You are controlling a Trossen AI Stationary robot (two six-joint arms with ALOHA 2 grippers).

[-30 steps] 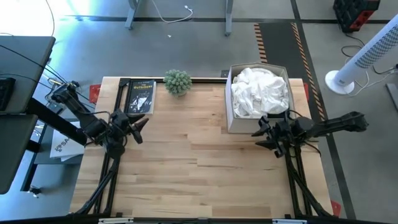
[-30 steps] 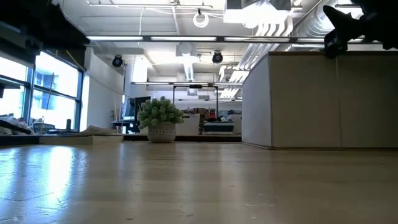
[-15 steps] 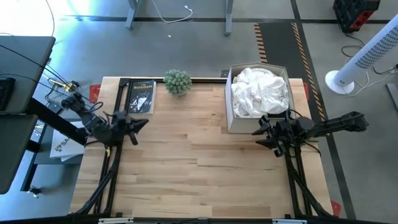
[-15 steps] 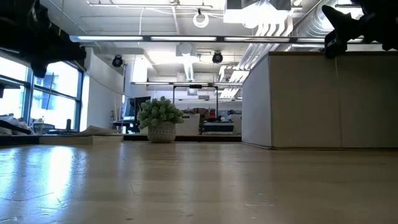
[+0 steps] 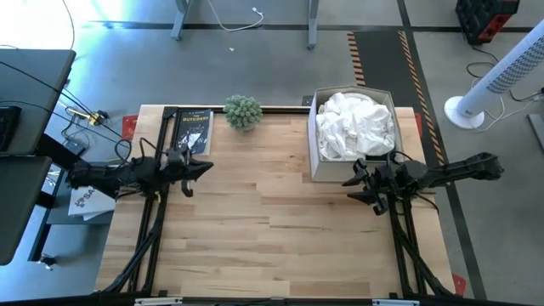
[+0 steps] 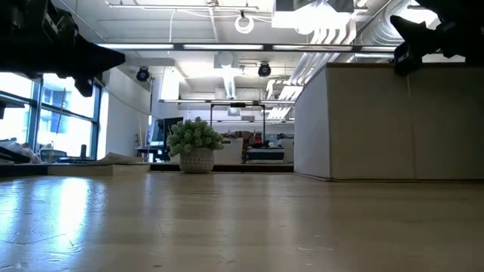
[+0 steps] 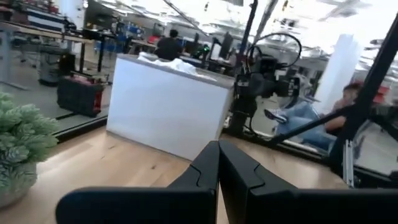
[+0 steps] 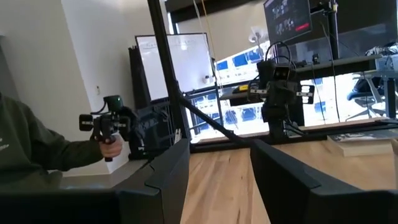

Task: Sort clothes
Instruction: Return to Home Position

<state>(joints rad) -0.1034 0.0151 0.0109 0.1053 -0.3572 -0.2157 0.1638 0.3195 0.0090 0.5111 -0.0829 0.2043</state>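
Observation:
A heap of white clothes (image 5: 355, 123) lies in a white cardboard box (image 5: 313, 163) at the table's far right; the box also shows in the low view (image 6: 378, 121) and the left wrist view (image 7: 168, 112). No dark clothes show on the table. My left gripper (image 5: 206, 167) is shut and empty above the table's left part, pointing toward the right edge; its fingers meet in the left wrist view (image 7: 217, 169). My right gripper (image 5: 347, 182) is open and empty just before the box's near side, pointing toward the left edge; the right wrist view (image 8: 221, 162) shows the gap between its fingers.
A black book with yellow lettering (image 5: 191, 132) lies at the far left, and a small potted plant (image 5: 243, 112) stands at the far edge. Bare wood (image 5: 272, 221) spreads between the arms. People show beyond the table (image 8: 37, 149) (image 7: 311, 115).
My left arm has swung round: its gripper now points level toward the table's right edge and has gone a little that way, now shut and clear of the table. My right arm has kept still.

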